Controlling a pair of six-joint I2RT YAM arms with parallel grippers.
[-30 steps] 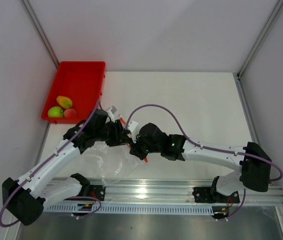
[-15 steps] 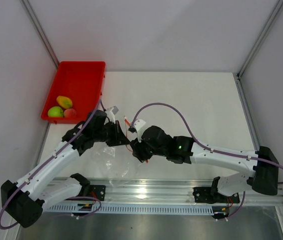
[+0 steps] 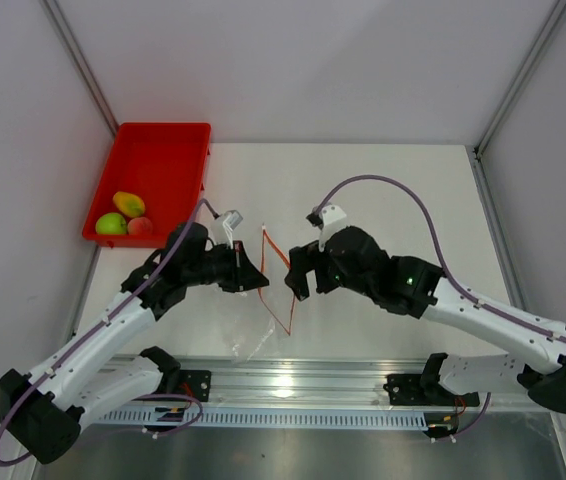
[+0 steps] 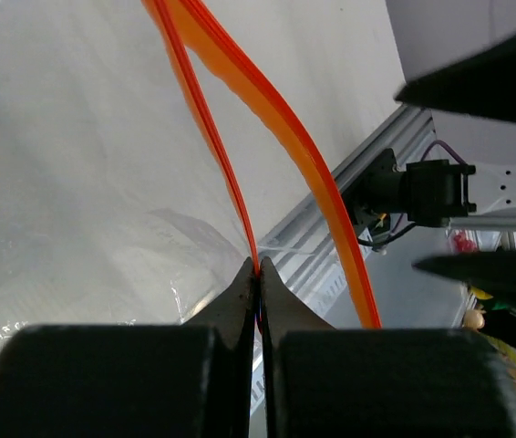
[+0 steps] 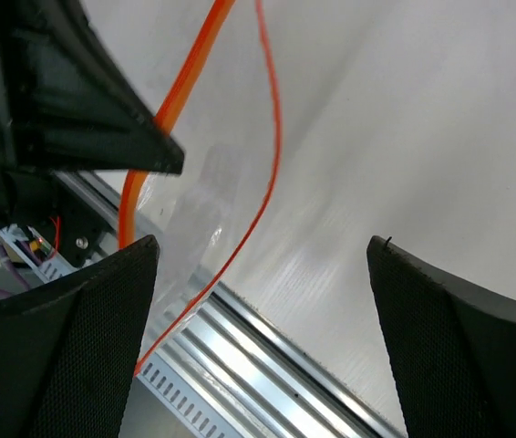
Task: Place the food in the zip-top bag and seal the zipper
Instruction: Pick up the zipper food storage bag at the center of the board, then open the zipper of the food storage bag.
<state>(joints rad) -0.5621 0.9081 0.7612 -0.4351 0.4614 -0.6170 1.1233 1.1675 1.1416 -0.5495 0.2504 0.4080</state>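
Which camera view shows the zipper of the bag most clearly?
Left wrist: the zipper fills it, its two strips parted, one pinched in the left gripper. Top external shows a thin orange loop; right wrist, two thin lines.

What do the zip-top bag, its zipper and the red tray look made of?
Zip-top bag: thin clear plastic film, glossy. It crinkles and the table shows through it. Zipper: flexible orange-red plastic strip, smooth and slightly translucent. It bows in curves. Red tray: likely rigid moulded plastic, with uniform colour and a soft sheen.
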